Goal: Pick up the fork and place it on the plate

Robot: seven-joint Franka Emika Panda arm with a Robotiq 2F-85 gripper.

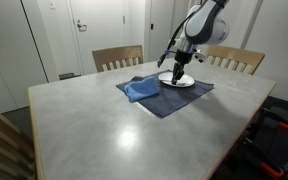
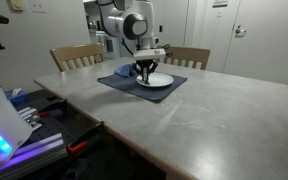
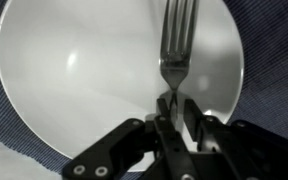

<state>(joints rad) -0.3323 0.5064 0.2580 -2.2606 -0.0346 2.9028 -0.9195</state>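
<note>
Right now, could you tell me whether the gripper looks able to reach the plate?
Probably yes: the gripper, partly open around the fork, hangs directly over the plate with nothing between them.

I see my arm (image 1: 202,22) arching over, with the wrist dropped almost straight down, so the gripper (image 1: 176,76) points toward 6 o'clock in both exterior views. In the wrist view the gripper (image 3: 174,104) enters from 6 o'clock. Its fingers (image 3: 191,112) are partly open around the fork (image 3: 176,40), tines toward 12 o'clock.

The pale grey table (image 1: 84,130) bears a dark blue placemat (image 1: 179,101) toward its far side.
</note>
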